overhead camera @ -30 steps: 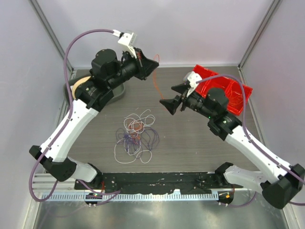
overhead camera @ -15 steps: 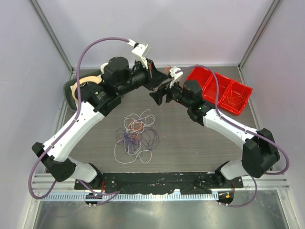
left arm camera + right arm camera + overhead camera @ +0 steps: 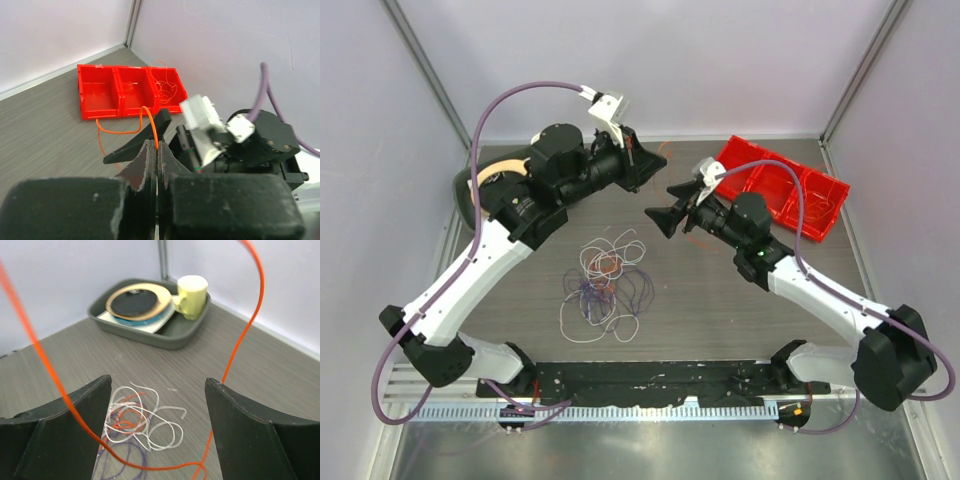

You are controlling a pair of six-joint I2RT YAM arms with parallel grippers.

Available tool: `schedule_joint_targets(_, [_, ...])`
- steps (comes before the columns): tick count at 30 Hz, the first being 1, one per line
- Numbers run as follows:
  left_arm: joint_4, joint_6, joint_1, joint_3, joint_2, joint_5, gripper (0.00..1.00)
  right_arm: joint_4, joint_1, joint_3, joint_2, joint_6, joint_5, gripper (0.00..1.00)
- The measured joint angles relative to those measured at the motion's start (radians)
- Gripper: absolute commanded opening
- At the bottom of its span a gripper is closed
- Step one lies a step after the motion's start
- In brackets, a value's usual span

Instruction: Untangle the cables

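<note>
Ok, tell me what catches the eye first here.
The left gripper, raised over the far middle of the table, is shut on an orange cable. The open right gripper faces it closely, the cable's loop hanging between its fingers. Mid-table lies the tangle of white, purple and orange cables.

On the table, a tangle of cables lies near the middle, in front of both grippers. In the far left corner sits a tray holding a plate with a mug beside it. At the far right stands a row of bins, with a coil of cable in one end compartment. The left gripper pinches a single cable above the table, behind the tangle. The right gripper is just right of it, and that cable passes between its spread fingers, possibly touching neither.
</note>
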Motion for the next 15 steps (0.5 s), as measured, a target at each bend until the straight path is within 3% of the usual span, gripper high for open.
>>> schedule_joint_targets(6, [-0.008, -0.001, -0.002, 0.014, 0.003, -0.010, 0.00, 0.070, 0.000, -0.008, -0.048, -0.001, -0.114, 0.82])
schedule_joint_targets(15, [-0.019, -0.006, -0.003, 0.015, -0.006, 0.008, 0.00, 0.137, 0.002, -0.034, 0.037, -0.006, -0.026, 0.85])
